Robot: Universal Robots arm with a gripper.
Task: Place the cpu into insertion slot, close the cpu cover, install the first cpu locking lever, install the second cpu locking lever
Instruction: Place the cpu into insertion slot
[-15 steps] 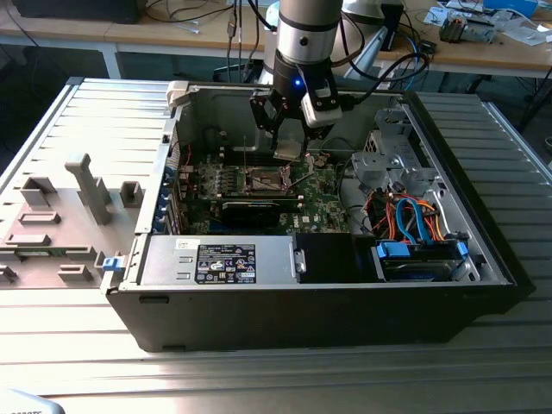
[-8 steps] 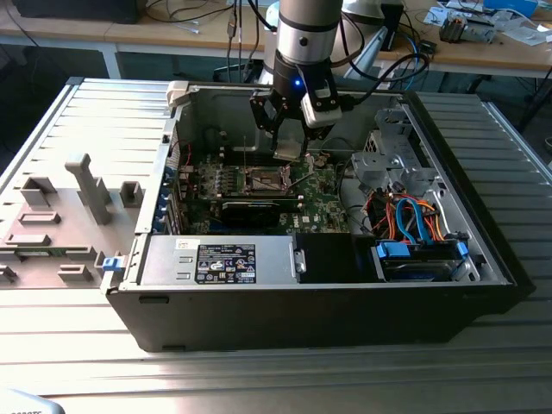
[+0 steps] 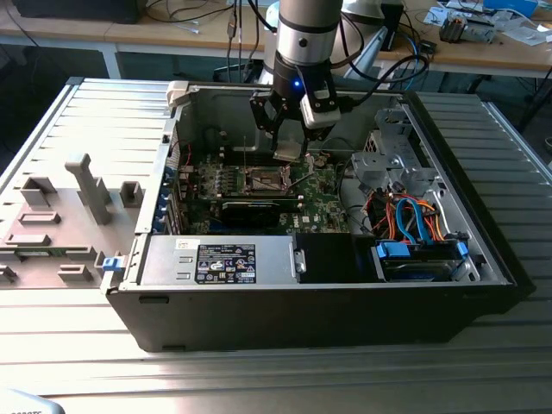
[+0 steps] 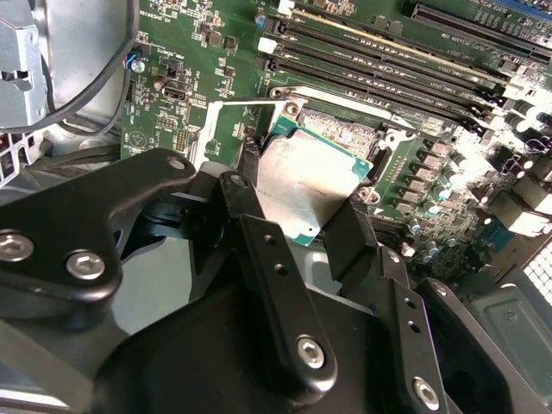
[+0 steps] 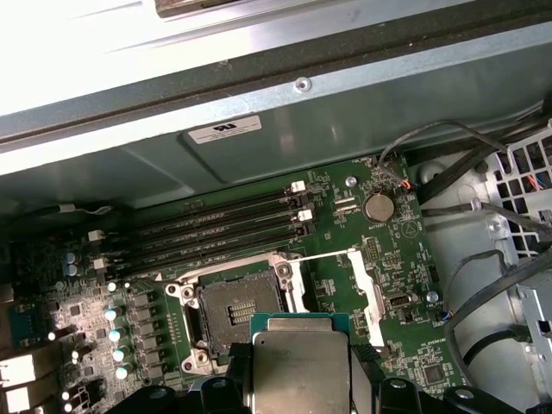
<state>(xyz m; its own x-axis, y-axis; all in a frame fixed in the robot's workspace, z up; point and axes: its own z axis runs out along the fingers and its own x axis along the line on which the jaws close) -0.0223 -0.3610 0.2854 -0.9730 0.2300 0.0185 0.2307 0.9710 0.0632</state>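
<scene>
Pinching the cpu (image 4: 306, 177) by two opposite edges, the gripper (image 4: 302, 200) hangs inside the open computer case (image 3: 483, 259), low over the green motherboard (image 5: 332, 276). Its black fingers (image 4: 259, 228) are pressed in against the chip's sides, and the silvery-grey metal top faces up between them, ringed by a thin green border. The insertion slot (image 5: 235, 315) lies just beyond the fingertips in the first wrist view, its dark centre bare and uncovered. In the second wrist view the held chip overlaps one part of the socket, so the chip sits partly over it and apart from it rather than seated. From the exterior view the cpu is off the board, close under the wrist. The cpu cover (image 5: 369, 297) is swung open, a thin silvery frame lying on the board beside the socket, near the gripper's tips. Past the socket, farther from the hand, run the long parallel memory slots (image 5: 216, 228). A round coin-cell battery (image 5: 376, 205) sits on the board beyond the open cover, and black cables (image 5: 483, 285) trail along the case wall to one side, well apart from the fingers.
</scene>
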